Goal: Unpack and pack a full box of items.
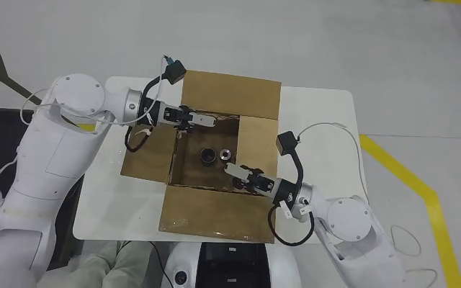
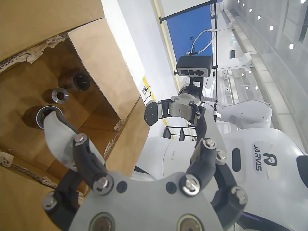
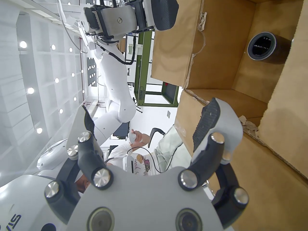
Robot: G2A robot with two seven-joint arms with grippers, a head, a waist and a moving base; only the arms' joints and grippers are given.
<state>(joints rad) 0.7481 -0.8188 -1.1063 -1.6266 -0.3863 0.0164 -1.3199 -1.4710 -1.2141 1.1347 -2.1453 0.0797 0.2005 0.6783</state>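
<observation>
An open cardboard box (image 1: 216, 183) stands in the middle of the table with its flaps folded out. On its floor lie a dark cylinder (image 1: 207, 154) and a small silver cylinder (image 1: 225, 153). The left wrist view shows three: a dark one (image 2: 77, 80), the silver one (image 2: 59, 95) and a silver-rimmed dark one (image 2: 39, 117). My left gripper (image 1: 204, 121) (image 2: 130, 121) hangs open at the box's far rim, one finger (image 2: 56, 131) over the inside. My right gripper (image 1: 236, 173) (image 3: 148, 108) is open at the near right rim, holding nothing. A dark cylinder (image 3: 264, 46) lies beyond it.
The box flaps (image 1: 230, 93) spread over much of the white table (image 1: 324, 115), whose right side is bare. Each gripper faces the other across the box opening. The box walls (image 3: 216, 56) stand tall around the cylinders.
</observation>
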